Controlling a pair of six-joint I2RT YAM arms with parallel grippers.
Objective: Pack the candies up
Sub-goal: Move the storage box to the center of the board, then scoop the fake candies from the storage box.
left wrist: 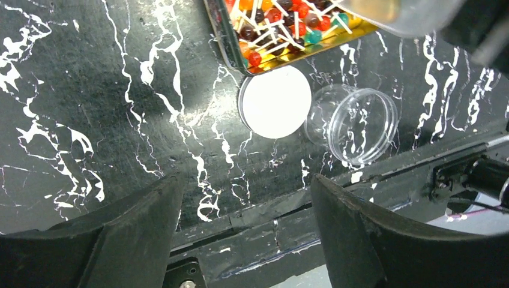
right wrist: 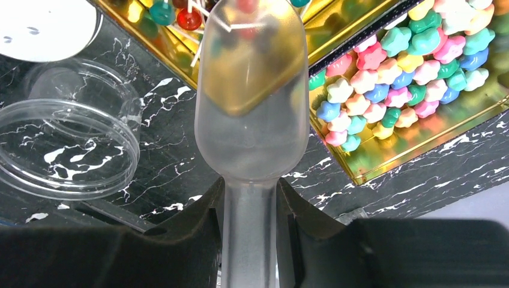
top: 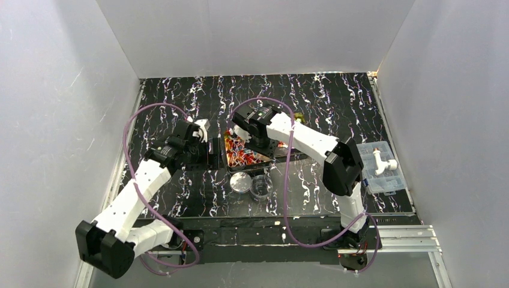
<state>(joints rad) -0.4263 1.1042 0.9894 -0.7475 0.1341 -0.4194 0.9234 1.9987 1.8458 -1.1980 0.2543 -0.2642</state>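
Beyond the right end effector's (right wrist: 249, 201) pinched scoop (right wrist: 251, 120), candies (right wrist: 390, 78) in tins (right wrist: 384, 157); left end effector (left wrist: 246, 187) spread.

Top view high overhead, angled down. Wrist views close, seemingly downward, sharing clear jar (left wrist: 354, 123).

white walls (top: 258, 36), black marbled table (top: 336, 96)

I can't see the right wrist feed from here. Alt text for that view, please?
The right gripper is shut on the handle of a frosted clear plastic scoop, its bowl reaching over a gold tin of round candies on white sticks. An empty clear round jar stands left; a second gold tin of pastel star-shaped candies lies right.
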